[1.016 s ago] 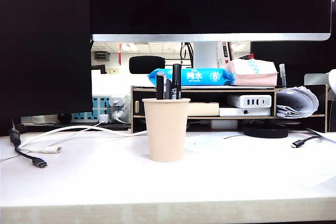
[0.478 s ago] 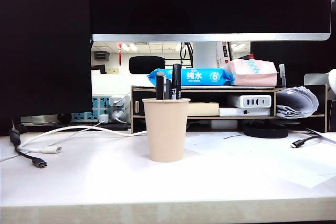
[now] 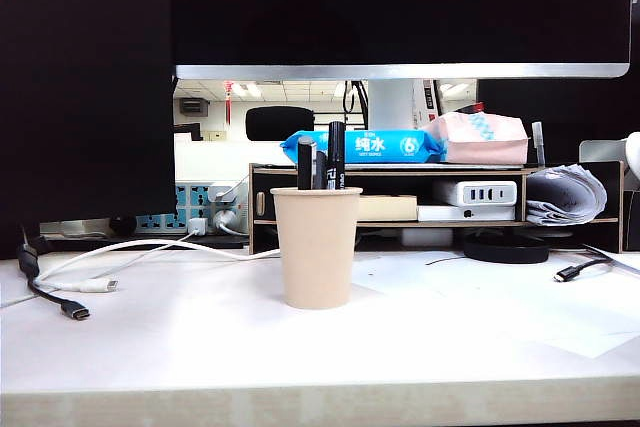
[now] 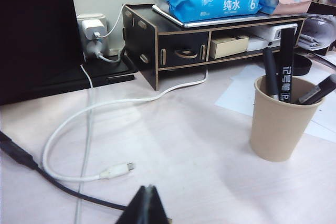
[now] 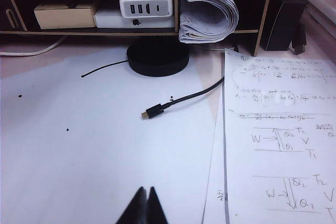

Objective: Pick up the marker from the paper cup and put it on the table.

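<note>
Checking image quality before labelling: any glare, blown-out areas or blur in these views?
Exterior view: the table is nearly blown out white, dark monitor above, paper cup and marker sharp. Left wrist view: soft but readable, shut left tool a dark silhouette. Right wrist view: slightly soft, handwritten sheets legible, shut right tool dark, no harsh glare.

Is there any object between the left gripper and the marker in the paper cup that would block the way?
Nothing visible blocks it. In the left wrist view the left gripper, shut, sits over bare table. The white cable lies flat, off to one side. The marker stands in the paper cup close beside a shorter pen.
</note>
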